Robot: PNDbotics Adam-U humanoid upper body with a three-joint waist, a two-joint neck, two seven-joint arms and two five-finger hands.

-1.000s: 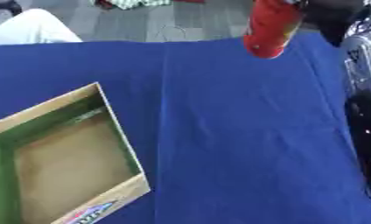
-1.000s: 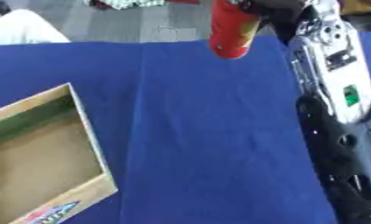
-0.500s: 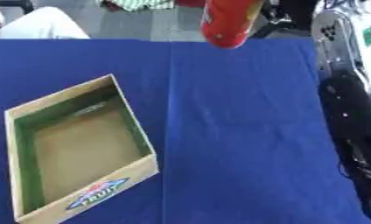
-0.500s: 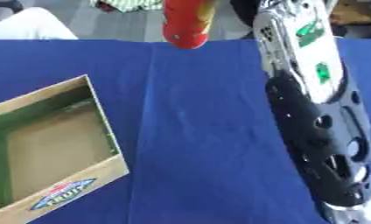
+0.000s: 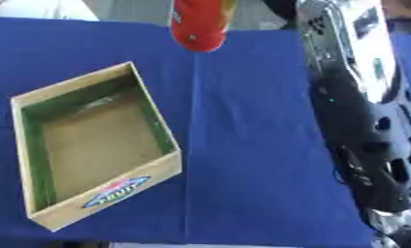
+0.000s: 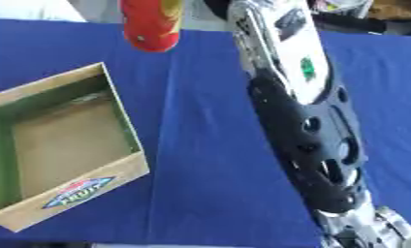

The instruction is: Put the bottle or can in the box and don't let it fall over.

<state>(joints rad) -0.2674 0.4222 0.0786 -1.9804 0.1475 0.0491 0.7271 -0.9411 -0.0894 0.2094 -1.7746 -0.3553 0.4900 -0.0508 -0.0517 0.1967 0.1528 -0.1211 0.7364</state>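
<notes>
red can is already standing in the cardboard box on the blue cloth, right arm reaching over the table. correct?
Not quite. The red can is not in the cardboard box yet: the left eye view shows it in the air at the top edge, beyond the box's far corner, and the box holds nothing. The rest stands: blue cloth, right arm reaching over the table.

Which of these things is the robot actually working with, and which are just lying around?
Part of the job:
red can, held up above the table
open cardboard box, empty
right arm carrying the can

Just there:
blue tablecloth
white item at the far left edge
</notes>
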